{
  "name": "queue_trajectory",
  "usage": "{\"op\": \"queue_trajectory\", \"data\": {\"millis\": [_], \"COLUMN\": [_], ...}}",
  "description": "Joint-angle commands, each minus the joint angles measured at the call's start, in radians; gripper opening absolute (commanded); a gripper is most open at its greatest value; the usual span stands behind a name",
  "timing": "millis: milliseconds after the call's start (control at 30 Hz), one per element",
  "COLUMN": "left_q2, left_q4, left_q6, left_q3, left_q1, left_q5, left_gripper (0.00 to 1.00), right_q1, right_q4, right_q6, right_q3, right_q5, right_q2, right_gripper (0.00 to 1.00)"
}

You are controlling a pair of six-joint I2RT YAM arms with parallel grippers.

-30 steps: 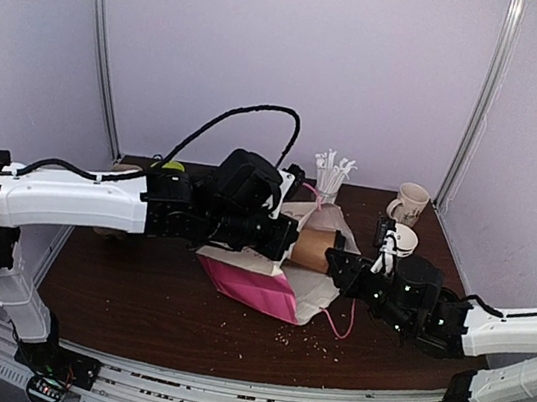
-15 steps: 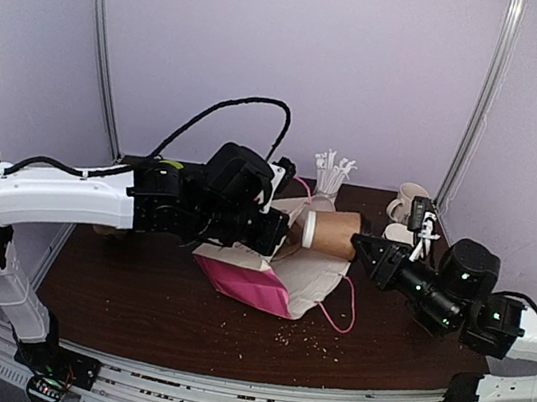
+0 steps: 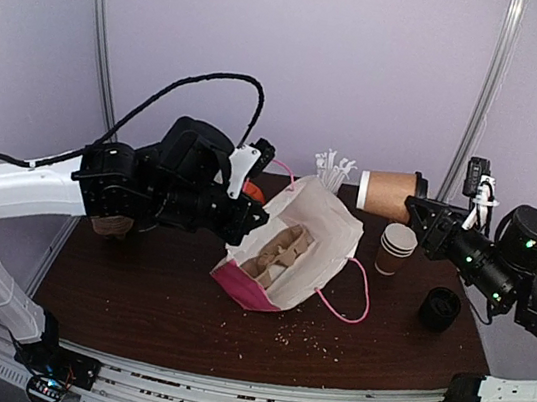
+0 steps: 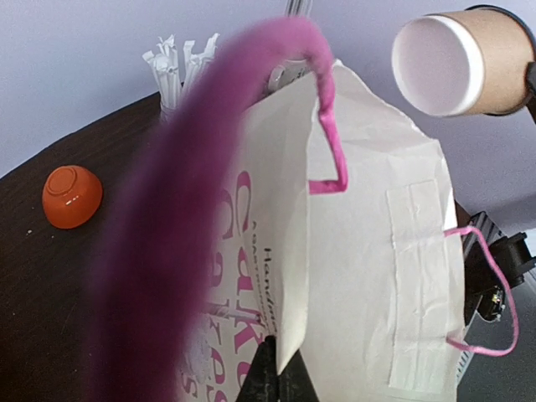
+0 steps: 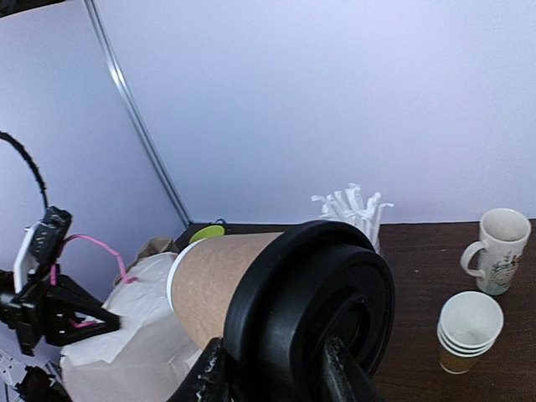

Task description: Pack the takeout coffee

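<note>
Your left fingers [image 4: 260, 381] are clenching the paper bag [image 3: 316, 236] at its rim, holding it open. Your right fingers [image 5: 339, 373] are grasping the takeout coffee [image 3: 387, 192], which is hanging sideways just beside the mouth; you should be righting it before lowering.

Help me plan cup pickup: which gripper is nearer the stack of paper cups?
Right. The right gripper, holding the takeout coffee, hangs close by the stack of paper cups; the left gripper pinches the paper bag, on the bag's far side.
</note>
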Motion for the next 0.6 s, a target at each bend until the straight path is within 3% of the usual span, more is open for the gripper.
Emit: {"op": "queue_trajectory", "data": {"millis": [0, 267, 567], "left_q2": [-0.09, -0.123, -0.252], "left_q4": [-0.002, -0.096, -0.114], "left_q6": [0.049, -0.004, 0.034], "left_q3": [0.018, 0.079, -0.096], "left_q1": [0.007, 0.021, 0.021], "left_q5": [0.107, 0.254, 0.299], "left_gripper": [0.0, 0.0, 0.0], "right_q1": [0.003, -0.001, -0.01], "right_q4": [-0.2, -0.355, -0.354], "right_q6": [-0.078, -0.049, -0.024], "right_q3": [0.103, 0.149, 0.111], "right_q5": [0.211, 0.158, -0.024], "right_q2": [0.068, 0.306, 0.581], "right_gripper": [0.0, 0.0, 0.0]}}
